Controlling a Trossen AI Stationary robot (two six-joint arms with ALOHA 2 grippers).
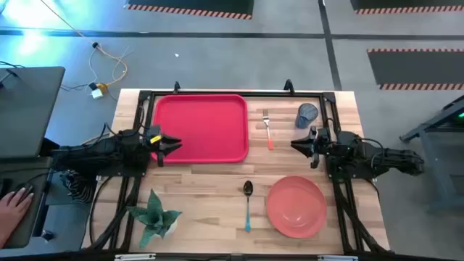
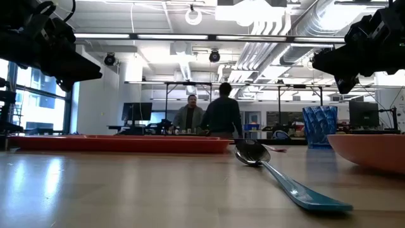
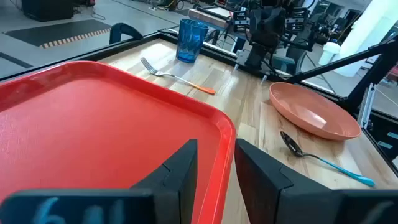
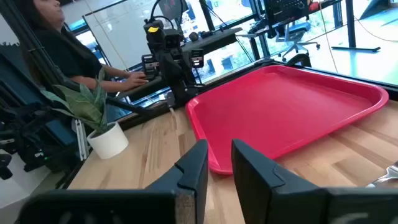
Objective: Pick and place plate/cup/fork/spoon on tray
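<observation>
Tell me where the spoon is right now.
In the high view the spoon lies on the bare table near its front edge, just left of the plate and below the tray, handle pointing away from the tray.

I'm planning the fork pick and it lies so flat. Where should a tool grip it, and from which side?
Best guess: grip the fork at mid-handle, from straight above, fingers across the handle. It lies flat on bare wood between the tray and the cup, touching neither. The right tool hovers nearest.
</observation>
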